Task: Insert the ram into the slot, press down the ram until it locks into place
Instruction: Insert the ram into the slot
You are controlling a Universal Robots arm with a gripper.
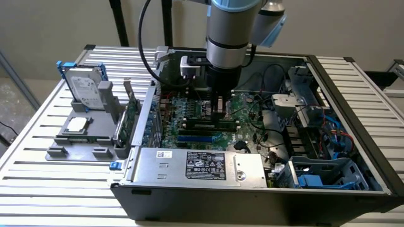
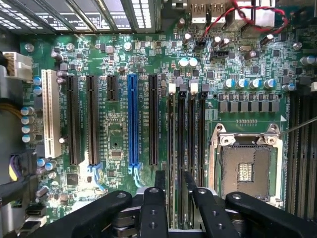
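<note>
Tool [image 1: 219, 109] jaws partly open: you see its fingers [image 2: 160, 181] parted with nothing gripped, hanging just above the ram [image 1: 208, 125]. Ram stands on edge in the slot [image 1: 189, 128], near the middle of the motherboard [image 1: 189, 111], inside the lidless case [image 1: 252, 198] on the slatted surface [image 1: 38, 189]. You can't tell if the clips have locked.
</note>
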